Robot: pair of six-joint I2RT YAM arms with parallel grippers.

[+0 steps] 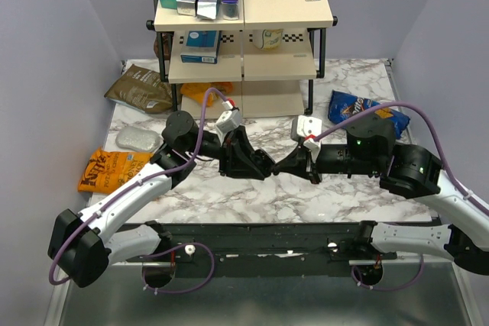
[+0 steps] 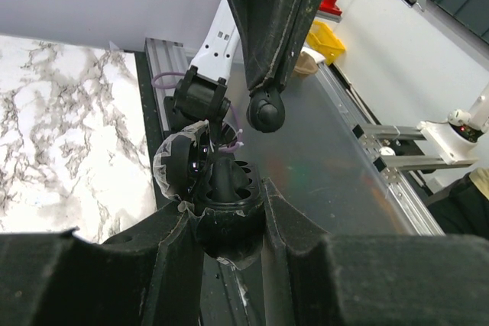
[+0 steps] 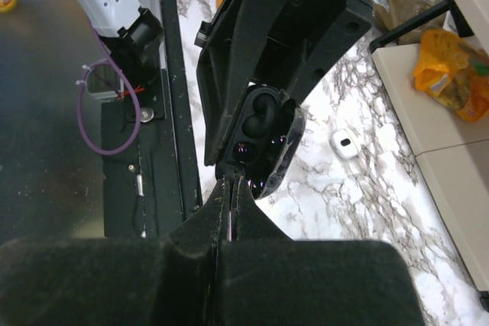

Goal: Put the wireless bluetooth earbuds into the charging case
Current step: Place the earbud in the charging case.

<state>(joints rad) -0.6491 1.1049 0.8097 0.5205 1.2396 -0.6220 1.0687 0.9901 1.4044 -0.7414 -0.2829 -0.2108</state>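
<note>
Two arms, top view: the left gripper [image 1: 258,164] and right gripper [image 1: 286,164] meet tip to tip above the white marbled table [image 1: 252,204]. What they carry is too small for us to tell here.
Left wrist view, case: the left gripper's fingers are closed nearly all the way onto the black rounded charging case [image 2: 227,202], which is held off the table. Its hinged lid [image 2: 174,166] is swung open to the left and its wells face the other claw.
Left wrist view, bud: a tiny glossy black earbud [image 2: 265,112] sits pinched at the tip of the right gripper, just above the case and not touching it.
Bud axis: we judge that it runs roughly along the fingers, pointing down at the wells. We cannot tell finer detail.
Right wrist view: the fingers are pressed together, with their tips at the case rim. The case's long axis runs up and down this view, and the bud is hidden behind the tips.
Step in hand, our judgement: seating the bud. We hold the case steady, line the bud up over its matching well, lower it slowly along the well's axis, and release only once it sits.
</note>
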